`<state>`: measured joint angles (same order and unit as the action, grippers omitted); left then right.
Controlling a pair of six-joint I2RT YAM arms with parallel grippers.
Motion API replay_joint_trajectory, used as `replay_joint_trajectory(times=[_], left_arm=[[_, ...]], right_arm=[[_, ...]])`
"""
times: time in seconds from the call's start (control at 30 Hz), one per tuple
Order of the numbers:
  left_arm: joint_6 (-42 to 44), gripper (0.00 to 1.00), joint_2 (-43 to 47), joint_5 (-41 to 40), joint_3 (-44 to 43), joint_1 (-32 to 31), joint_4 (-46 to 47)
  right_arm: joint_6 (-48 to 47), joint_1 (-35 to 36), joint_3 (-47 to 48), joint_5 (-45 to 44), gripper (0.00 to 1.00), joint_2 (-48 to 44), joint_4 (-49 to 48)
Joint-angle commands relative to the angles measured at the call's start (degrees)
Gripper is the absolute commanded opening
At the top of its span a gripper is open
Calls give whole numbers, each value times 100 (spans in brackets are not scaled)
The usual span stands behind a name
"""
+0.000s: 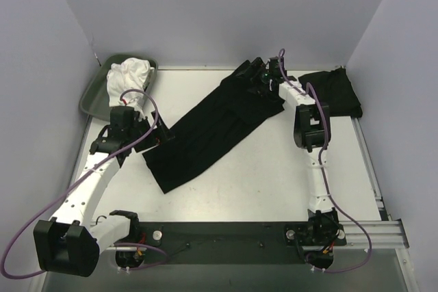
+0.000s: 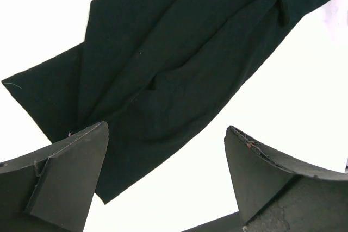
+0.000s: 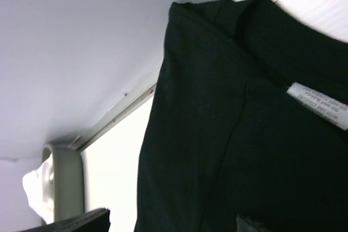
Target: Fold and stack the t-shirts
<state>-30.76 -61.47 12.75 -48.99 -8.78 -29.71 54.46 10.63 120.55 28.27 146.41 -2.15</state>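
Left fingers (image 2: 65, 177) are standing wide apart over the near-left end of the long shirt (image 1: 205, 131). Right fingers (image 3: 81, 221) are sitting at its far-right end; whether they are clamping it I cannot tell. The counter (image 1: 260, 182) is carrying this shirt, which is lying diagonally from near left to far right. A second shirt (image 1: 335, 94) is lying compact at the far right. At the far left, a tray (image 1: 92, 97) is holding white cloth (image 1: 130, 76). A white label (image 3: 318, 104) is showing on the long shirt.
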Motion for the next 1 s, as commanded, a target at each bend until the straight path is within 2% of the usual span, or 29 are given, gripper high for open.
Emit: replay_joint_trajectory(times=[0.0,0.13,0.3,0.4,0.5,0.67,0.97], left_arm=[[158,97,206,131,-66,51,36],[194,97,294,131,-58,51,132],[18,97,-241,34,170,-115,466],[-279,97,-689,-132,337,-378,685],[-648,97,-1138,-229,434,-651,888],[-870,97,-1542,-369,566,-1012,1275],[-1107,97,-1789,-818,1128,-1319,1582]], right_arm=[[-118,88,-837,22,100,-976,-811],[-926,97,-2130,-419,100,-2641,-1314],[-1323,211,-3981,-726,100,-4940,-1340],[-1613,518,-4888,-1042,100,-6110,-1042],[-1929,1009,-5295,-1508,100,-6973,-533],[-2097,1660,-6034,-1983,100,-7889,-66],[-2018,1881,-6957,-2203,100,-9059,380]])
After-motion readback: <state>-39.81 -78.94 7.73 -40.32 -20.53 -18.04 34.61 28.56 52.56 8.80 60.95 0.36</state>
